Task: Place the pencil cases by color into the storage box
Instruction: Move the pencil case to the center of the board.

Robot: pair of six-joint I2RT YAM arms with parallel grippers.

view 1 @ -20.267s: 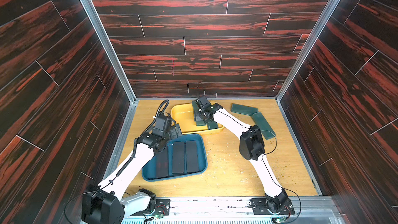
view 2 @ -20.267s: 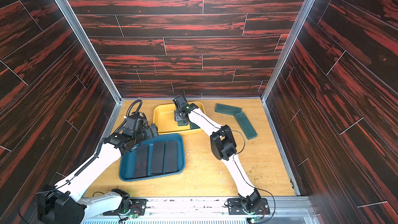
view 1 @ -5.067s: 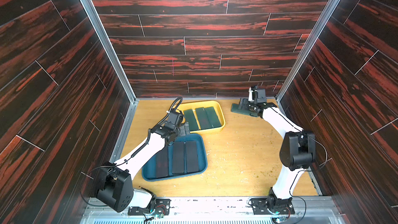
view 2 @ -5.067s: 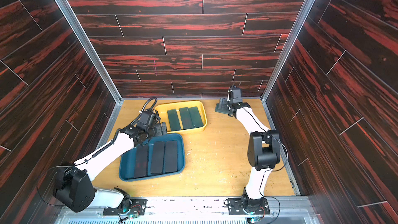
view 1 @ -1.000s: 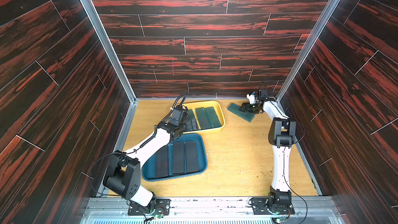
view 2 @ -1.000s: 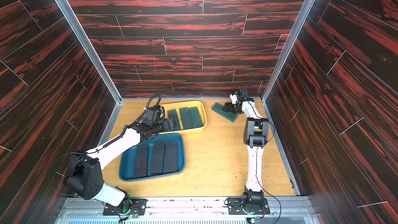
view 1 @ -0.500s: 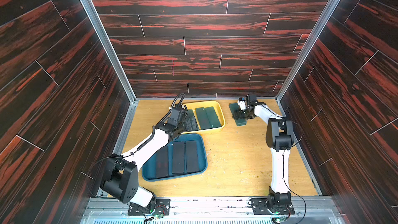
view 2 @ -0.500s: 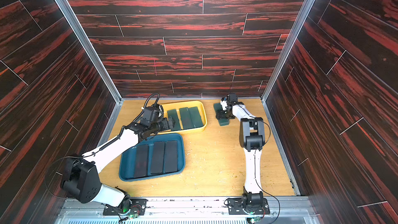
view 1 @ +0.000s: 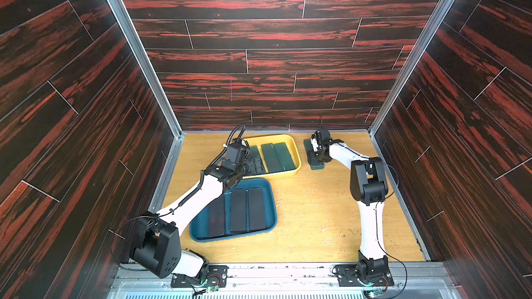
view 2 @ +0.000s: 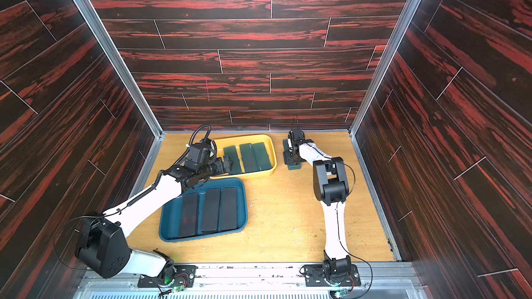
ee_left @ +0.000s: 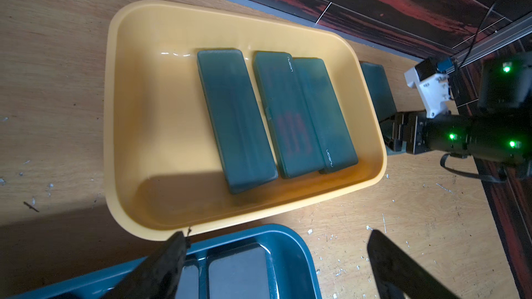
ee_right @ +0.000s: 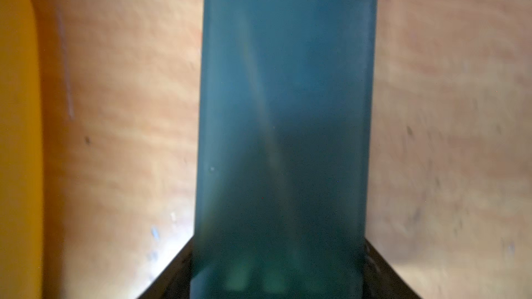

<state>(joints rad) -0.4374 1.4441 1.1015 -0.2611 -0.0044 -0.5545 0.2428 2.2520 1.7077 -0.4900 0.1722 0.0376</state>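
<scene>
The right gripper (view 1: 317, 159) is clamped on the last green pencil case (ee_right: 285, 110), just beside the yellow tray (view 1: 296, 165). The blurred view suggests an end grip; it may sag and catch the rim. The left gripper (ee_left: 276, 260) hangs apart.

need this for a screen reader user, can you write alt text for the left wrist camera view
A yellow tray on a wooden table holds three dark green pencil cases lying side by side. Beyond its far rim the right gripper is shut on a fourth green case on the table. The open left gripper frames a blue tray of black cases.
</scene>
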